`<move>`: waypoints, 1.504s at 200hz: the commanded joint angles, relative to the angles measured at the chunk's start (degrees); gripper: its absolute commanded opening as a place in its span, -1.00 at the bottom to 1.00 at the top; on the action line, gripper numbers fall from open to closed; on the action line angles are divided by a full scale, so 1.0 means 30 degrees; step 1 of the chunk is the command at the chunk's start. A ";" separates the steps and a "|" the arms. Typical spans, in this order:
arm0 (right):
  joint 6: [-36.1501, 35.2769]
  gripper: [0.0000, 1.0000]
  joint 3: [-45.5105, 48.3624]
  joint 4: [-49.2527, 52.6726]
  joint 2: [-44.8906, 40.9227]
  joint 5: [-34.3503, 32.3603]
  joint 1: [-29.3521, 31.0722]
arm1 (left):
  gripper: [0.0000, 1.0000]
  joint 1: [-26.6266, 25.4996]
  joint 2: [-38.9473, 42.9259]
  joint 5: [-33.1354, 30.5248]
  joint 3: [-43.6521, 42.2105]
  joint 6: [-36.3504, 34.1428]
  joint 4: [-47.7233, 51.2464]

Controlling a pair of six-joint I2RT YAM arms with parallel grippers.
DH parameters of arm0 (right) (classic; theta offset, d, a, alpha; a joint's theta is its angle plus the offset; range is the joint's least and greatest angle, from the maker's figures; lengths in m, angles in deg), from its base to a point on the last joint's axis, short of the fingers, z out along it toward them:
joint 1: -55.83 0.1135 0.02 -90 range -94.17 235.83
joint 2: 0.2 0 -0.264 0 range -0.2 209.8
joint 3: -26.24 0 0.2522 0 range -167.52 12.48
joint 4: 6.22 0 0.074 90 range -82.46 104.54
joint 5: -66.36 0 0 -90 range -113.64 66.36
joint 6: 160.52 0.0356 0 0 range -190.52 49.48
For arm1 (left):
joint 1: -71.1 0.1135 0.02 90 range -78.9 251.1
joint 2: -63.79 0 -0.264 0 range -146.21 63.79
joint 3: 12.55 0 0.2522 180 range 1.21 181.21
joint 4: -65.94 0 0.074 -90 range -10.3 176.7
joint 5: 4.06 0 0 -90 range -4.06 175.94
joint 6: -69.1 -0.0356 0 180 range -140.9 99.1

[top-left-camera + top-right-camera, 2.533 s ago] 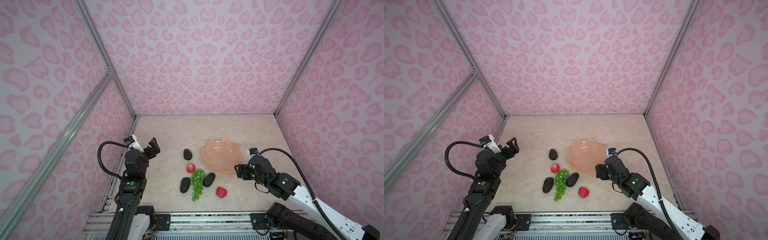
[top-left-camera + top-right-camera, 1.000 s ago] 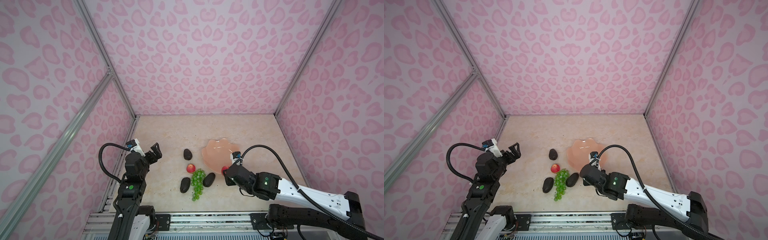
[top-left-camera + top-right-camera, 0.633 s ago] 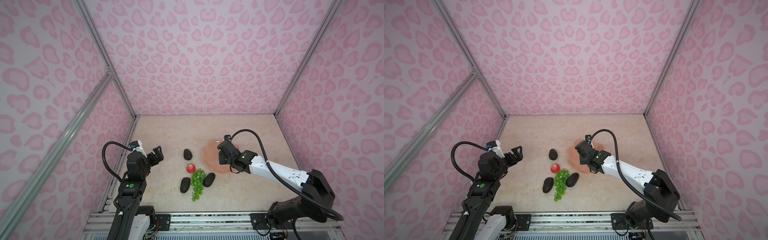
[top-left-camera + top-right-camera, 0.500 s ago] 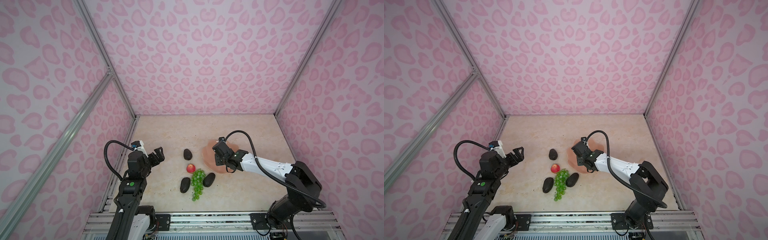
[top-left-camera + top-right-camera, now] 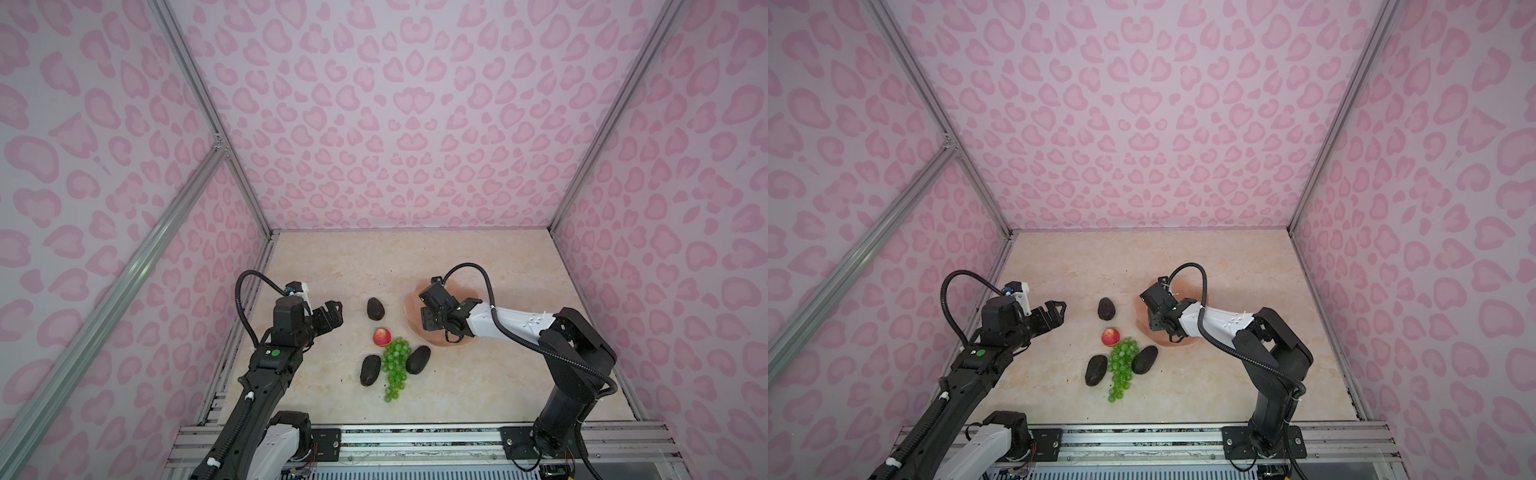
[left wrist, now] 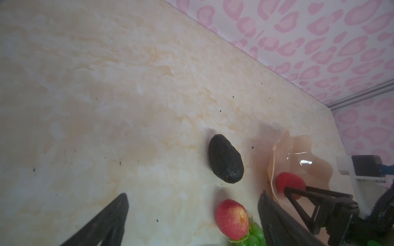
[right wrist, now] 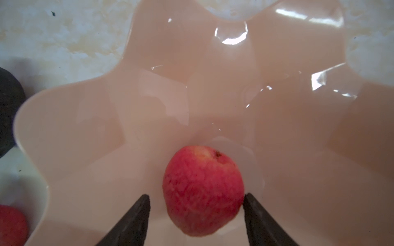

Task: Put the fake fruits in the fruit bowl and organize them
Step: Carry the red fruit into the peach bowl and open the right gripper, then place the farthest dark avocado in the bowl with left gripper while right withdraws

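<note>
Dimpled red fruit (image 7: 202, 189) in glossy peach bowl (image 7: 191, 85)

The fruit bowl (image 7: 213, 85), glossy peach-pink with a wavy scalloped rim, sits upright on the table (image 5: 415, 257); one red fruit (image 7: 203, 189) lies inside it. In both top views the second red fruit (image 5: 382, 336) rests on the table left of the bowl, touching the far end of the green grape bunch (image 5: 394, 365), which stretches toward the near edge. The left avocado (image 5: 370, 370) and right avocado (image 5: 418, 360), dark and egg-shaped, flank the grapes closely; the third avocado (image 5: 375, 308) lies farther back, apart from them
</note>
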 commanded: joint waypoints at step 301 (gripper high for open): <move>0.1479 0.90 0.8060 0.0994 -1.6757 -0.2027 -0.3734 | -0.08 -0.9607 -1.3580 -0.1625 1.0783 -0.1463 0.0149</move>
